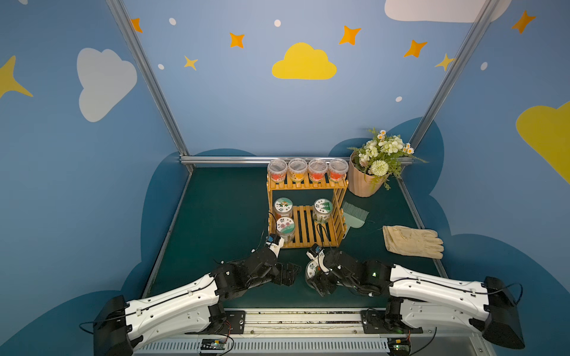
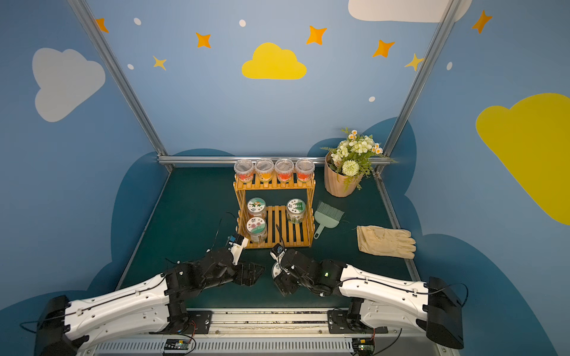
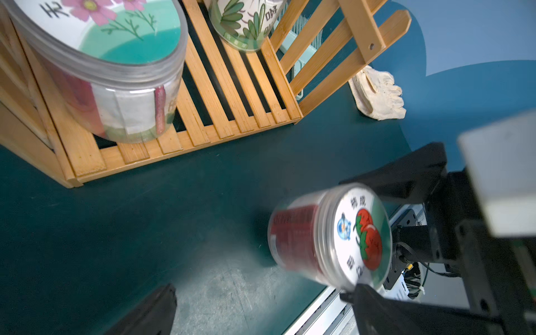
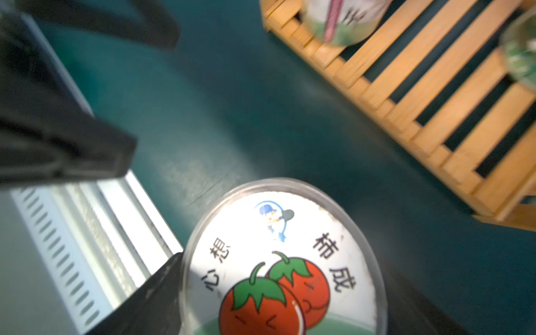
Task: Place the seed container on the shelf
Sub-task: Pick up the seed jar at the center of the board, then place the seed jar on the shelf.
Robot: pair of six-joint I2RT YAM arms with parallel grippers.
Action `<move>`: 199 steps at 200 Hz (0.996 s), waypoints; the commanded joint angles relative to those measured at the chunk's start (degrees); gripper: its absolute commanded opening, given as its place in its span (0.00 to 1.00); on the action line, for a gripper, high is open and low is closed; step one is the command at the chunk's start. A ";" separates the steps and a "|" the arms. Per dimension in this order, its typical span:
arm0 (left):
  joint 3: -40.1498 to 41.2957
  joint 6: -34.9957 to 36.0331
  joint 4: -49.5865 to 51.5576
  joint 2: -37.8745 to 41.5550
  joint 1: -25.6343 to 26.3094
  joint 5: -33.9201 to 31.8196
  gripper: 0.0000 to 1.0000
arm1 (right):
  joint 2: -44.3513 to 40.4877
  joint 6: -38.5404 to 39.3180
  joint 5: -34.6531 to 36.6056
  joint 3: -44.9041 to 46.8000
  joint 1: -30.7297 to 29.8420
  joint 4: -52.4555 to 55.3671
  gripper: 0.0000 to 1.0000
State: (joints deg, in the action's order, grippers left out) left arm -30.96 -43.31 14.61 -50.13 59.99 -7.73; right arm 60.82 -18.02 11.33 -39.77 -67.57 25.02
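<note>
Left gripper [image 1: 290,274]: hanging low over the table [image 1: 216,222], just left of the jar. Its fingers are standing apart and carrying nothing.
Seed container [image 1: 310,267]: held in the right gripper above the green table in front of the shelf, near its front edge but apart from it. It looks to be off the table and moving with the right gripper, though the wrist views are smearing it.
Look of the container: a clear round jar with a clear ridged lid. The lid is showing a white and green label with two red tomatoes and printed characters, and a red band is showing through the wall.
Right gripper [image 4: 284,307]: holding the jar with a finger at each side of the lid. The fingers are already pressing.
Step in hand: the pickup, by my reading.
Next move: calling for a lift above the front rail, then a carry forward.
Shelf [image 1: 305,226]: the top tier is carrying a full row of four small tubs [image 1: 297,169]. The lower tier is holding three labelled jars [image 1: 283,206], two at the left and one at the back right. Its middle and front right are lying bare, which looks the likeliest landing spot.
</note>
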 commanded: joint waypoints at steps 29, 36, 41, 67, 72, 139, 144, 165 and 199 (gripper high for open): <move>-1.51 0.43 -4.02 -0.02 -0.13 1.84 1.00 | 1.10 -7.90 10.72 -3.63 6.43 -3.48 0.80; -2.18 0.87 -3.46 -0.68 -0.18 1.85 1.00 | 1.84 -8.52 11.17 -3.94 6.81 -4.04 0.80; -2.62 1.17 -3.21 -1.17 -0.13 1.98 1.00 | 2.37 -8.97 11.46 -4.20 7.08 -4.33 0.80; -3.92 1.96 -3.73 -3.97 -0.14 3.43 1.00 | 5.34 -10.21 12.54 -5.32 8.22 -5.13 0.81; -3.93 1.85 -4.14 -4.41 -0.13 3.63 1.00 | 5.78 -10.42 12.77 -5.40 8.46 -5.22 0.81; -5.06 1.37 -6.20 -9.80 -0.13 5.86 1.00 | 11.76 -11.64 14.40 -7.07 11.79 -8.88 0.82; -5.10 1.39 -6.18 -9.92 -0.13 5.87 1.00 | 12.30 -11.77 14.59 -7.08 12.04 -9.08 0.82; -5.22 1.39 -6.23 -10.16 -0.15 5.79 1.00 | 14.33 -11.95 14.87 -7.76 13.05 -9.54 0.82; -5.42 1.47 -6.19 -10.17 -0.13 5.57 1.00 | 17.19 -11.32 15.38 -8.81 14.08 -10.71 0.82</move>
State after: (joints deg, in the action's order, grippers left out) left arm -34.81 -42.61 9.17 -60.16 59.99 -2.48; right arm 76.82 -29.34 24.69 -45.82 -54.22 17.43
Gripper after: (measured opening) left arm 0.999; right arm 0.878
